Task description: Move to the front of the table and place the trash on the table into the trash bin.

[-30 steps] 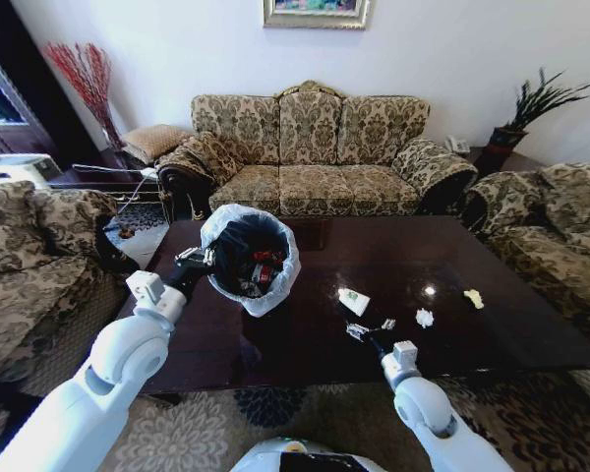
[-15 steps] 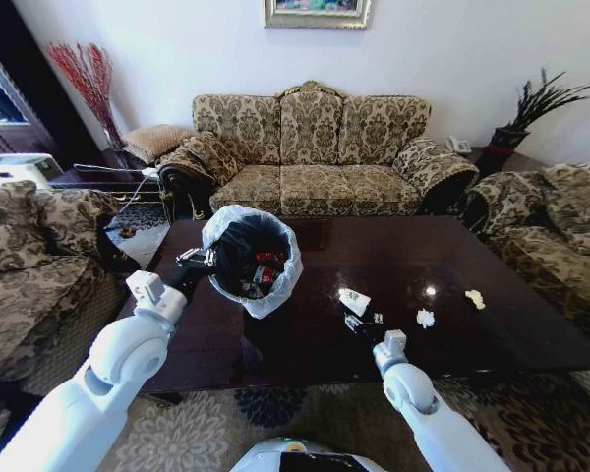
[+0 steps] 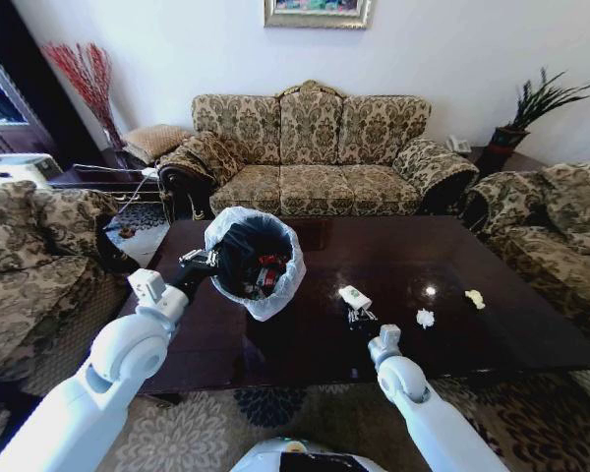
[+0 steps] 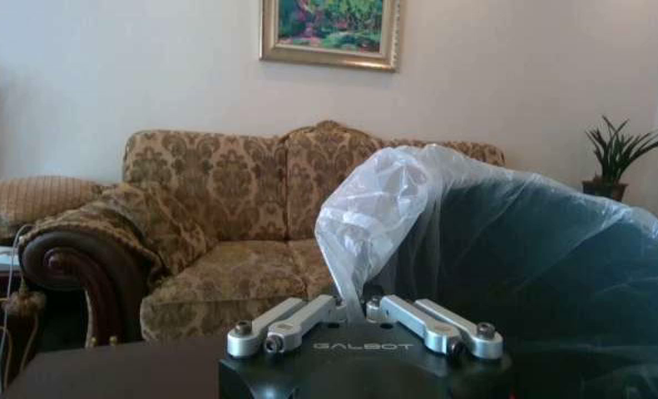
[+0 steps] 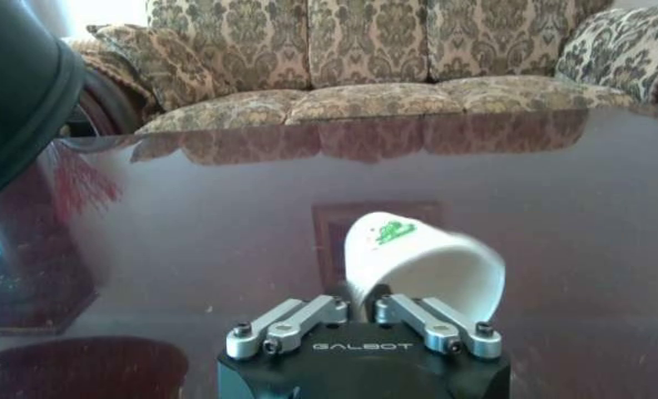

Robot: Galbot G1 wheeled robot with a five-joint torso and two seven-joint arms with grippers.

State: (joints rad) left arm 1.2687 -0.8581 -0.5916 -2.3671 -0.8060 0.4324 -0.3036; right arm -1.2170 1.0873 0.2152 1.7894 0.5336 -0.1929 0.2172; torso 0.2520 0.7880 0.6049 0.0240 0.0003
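Observation:
The trash bin (image 3: 251,258), black with a white bag liner (image 4: 418,208), hangs tilted over the left part of the dark table (image 3: 413,256). My left gripper (image 3: 201,261) is shut on its rim and liner (image 4: 358,309). Red and dark litter lies inside the bin. A white paper cup (image 3: 354,296) with a green mark lies on its side near the table's front. My right gripper (image 3: 358,315) is shut on the cup's rim (image 5: 360,301), and the cup (image 5: 423,264) juts out beyond the fingers. Two white paper wads (image 3: 425,318) (image 3: 474,299) lie further right.
A patterned sofa (image 3: 315,147) stands behind the table, with armchairs at the left (image 3: 29,246) and right (image 3: 560,216). The bin's black side (image 5: 12,91) looms close to the right wrist camera. A patterned rug (image 3: 275,413) lies under the table's front edge.
My right gripper has reached forward over the table's front edge to the cup and shut on its rim. The bin in my left gripper has shifted slightly right.

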